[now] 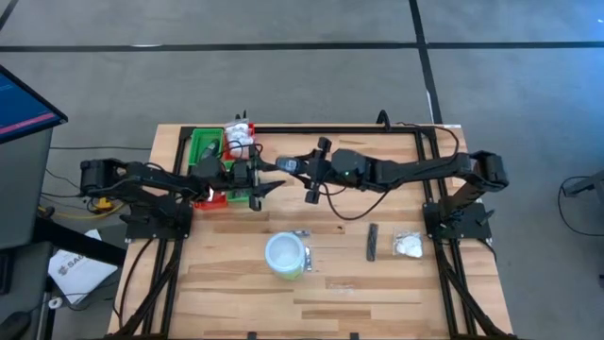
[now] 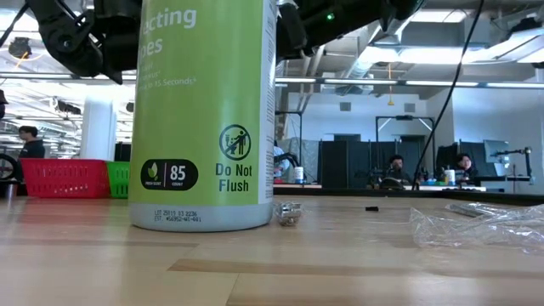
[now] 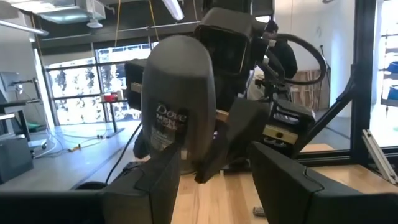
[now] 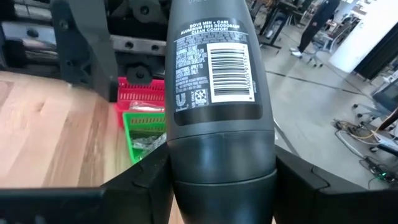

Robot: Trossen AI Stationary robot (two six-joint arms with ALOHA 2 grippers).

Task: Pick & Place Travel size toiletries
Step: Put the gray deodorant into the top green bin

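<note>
Right pincer: the right pincer [image 1: 279, 165] sat in the upper middle of the high frame, above the table [image 1: 330, 283], clenched on a dark grey deodorant stick [image 4: 214, 93]; in the right wrist view its two fingers [image 4: 146, 177] flanked the stick's lower body.
Left pincer: the left pincer [image 1: 262, 187] lay just left of centre in the high frame, its tips pointing right, close beside the right pincer; its fingers [image 3: 155, 180] stood spread with the stick in front of them; whether they touched it could not be told.
Deodorant stick: held off the table between the two pincers, barcode side toward the right wrist camera, brand side toward the left one.
Tray: a red and green tray [image 1: 209, 151] stood at the upper left of the table, with white packets [image 1: 241, 137] in it.
Other toiletries: a slim black stick [image 1: 373, 242] and a white packet [image 1: 410, 246] lay at the right of the table, near each other.
Tub: a round white tub with a green side [image 1: 285, 255] stood at lower centre.
</note>
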